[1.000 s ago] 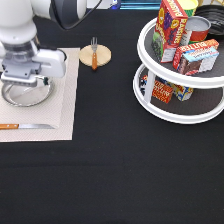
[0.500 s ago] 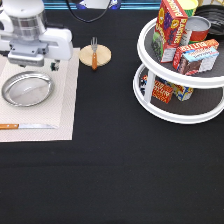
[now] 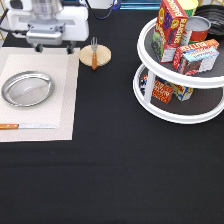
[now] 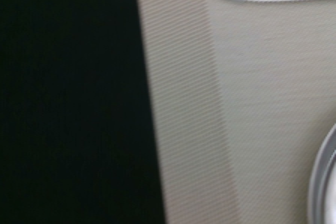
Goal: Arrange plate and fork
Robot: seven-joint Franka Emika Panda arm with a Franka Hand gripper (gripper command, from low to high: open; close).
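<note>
Since the earlier frame the pincer [image 3: 52,49] has risen off toward the top, fingers open, leaving the plate [image 3: 27,88] centred on the mat [image 3: 62,95] while the fork [image 3: 94,54] lies unplaced on the coaster [image 3: 103,55].

The exterior view looks down across the black table [image 3: 115,170] from the near side. The wrist view faces straight down, close over the placemat [image 4: 255,100] edge, a patch both views share [image 3: 65,100].
</note>
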